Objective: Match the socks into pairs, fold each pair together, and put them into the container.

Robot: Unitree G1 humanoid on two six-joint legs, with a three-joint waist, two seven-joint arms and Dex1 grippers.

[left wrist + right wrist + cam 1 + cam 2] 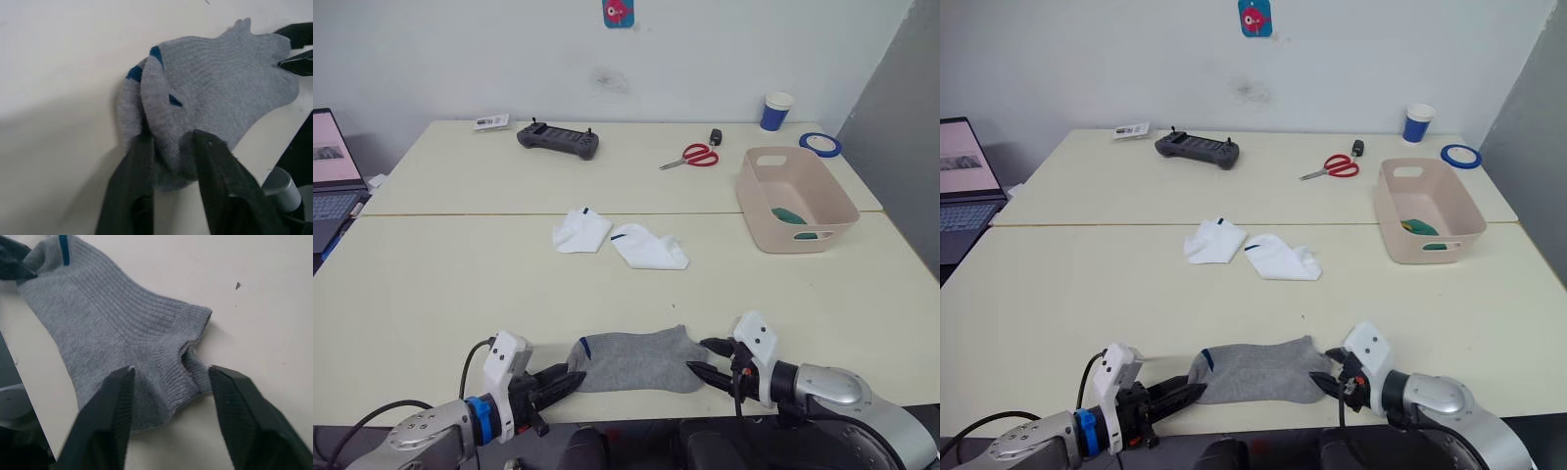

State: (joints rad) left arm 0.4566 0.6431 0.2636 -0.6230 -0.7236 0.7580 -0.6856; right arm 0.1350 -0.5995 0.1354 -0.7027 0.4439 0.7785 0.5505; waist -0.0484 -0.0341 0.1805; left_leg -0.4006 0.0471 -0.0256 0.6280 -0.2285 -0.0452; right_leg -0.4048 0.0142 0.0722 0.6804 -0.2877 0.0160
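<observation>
Folding the grey pair (636, 362): your left hand (171, 147) is slightly open around its toe end, your right hand (168, 377) spreads open over the cuff; close both, then fold

The grey socks (634, 359) are showing small dark-blue toe marks. Two white socks (582, 230) (649, 247) are lying with the same blue marks. Dark green is showing inside the pale pink tub (796, 198). The scissors (692, 156) are red-handled, the paper cup (777, 111) blue and white, the tape roll (820, 145) blue.
</observation>
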